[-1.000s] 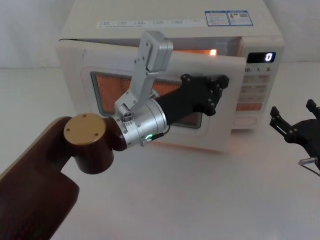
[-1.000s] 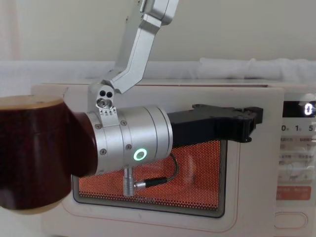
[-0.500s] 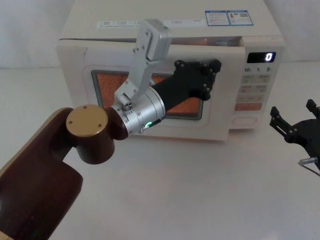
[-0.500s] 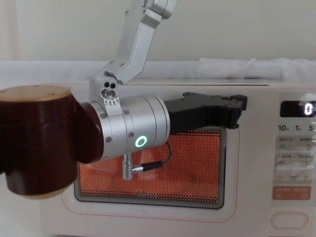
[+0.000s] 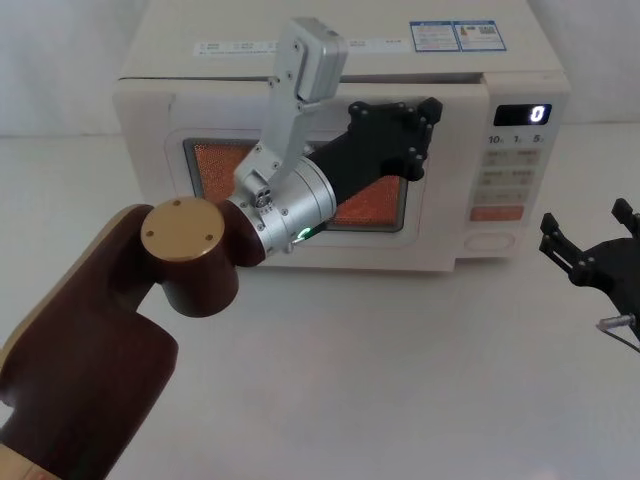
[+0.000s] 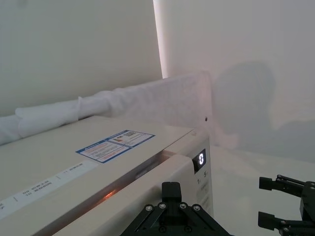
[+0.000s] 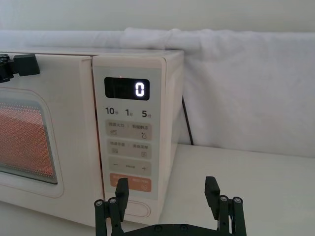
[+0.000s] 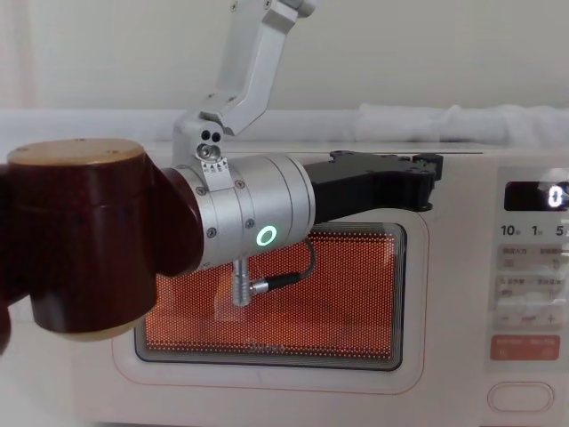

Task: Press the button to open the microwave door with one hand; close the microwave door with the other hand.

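Door nearly shut, left gripper on its top corner.

Microwave door [image 5: 300, 190], glossy cream with rounded mesh window glowing orange, sits slightly ajar. My left gripper [image 5: 412, 125] is at its upper latch-side corner, placed to push there; can't tell its finger state. Pill-shaped button [image 7: 137, 210] is low on the panel. My right gripper [image 5: 585, 250] idles beside it, fingers apart, holding nothing.

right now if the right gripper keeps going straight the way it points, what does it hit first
Probably the microwave's control panel, low down near the button. The right gripper is open and faces that panel, though depth is unclear.
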`<state>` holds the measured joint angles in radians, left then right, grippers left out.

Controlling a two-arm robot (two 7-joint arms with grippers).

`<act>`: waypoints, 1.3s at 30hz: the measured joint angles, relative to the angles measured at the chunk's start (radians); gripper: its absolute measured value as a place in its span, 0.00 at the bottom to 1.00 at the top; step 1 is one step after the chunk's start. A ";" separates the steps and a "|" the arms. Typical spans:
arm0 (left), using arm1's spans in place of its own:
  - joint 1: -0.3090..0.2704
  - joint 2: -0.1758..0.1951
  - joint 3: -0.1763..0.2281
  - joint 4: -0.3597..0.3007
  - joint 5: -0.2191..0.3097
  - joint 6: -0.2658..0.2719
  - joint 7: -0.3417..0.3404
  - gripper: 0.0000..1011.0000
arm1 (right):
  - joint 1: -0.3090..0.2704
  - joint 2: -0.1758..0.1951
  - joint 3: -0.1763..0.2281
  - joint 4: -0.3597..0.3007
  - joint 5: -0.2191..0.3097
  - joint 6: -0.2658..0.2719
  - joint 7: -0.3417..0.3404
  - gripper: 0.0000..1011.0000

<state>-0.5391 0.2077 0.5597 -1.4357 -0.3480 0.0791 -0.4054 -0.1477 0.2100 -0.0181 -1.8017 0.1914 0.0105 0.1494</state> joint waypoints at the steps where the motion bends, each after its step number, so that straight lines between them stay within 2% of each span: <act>1: 0.000 -0.001 0.000 0.000 0.001 0.001 0.000 0.00 | 0.000 0.000 0.000 0.000 0.000 0.000 0.000 0.99; 32: -0.042 -0.057 -0.008 0.085 0.056 0.026 0.007 0.00 | 0.000 0.000 0.000 0.000 0.000 0.000 0.000 0.99; 35: -0.036 -0.055 -0.012 0.077 0.051 0.029 0.001 0.00 | 0.000 0.000 0.000 0.000 0.000 0.000 0.000 0.99; 39: -0.006 -0.035 -0.013 0.019 0.032 0.033 -0.026 0.00 | 0.000 0.000 0.000 0.000 0.000 0.000 0.000 0.99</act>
<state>-0.5449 0.1726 0.5466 -1.4170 -0.3161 0.1121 -0.4312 -0.1477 0.2100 -0.0181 -1.8016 0.1914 0.0105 0.1494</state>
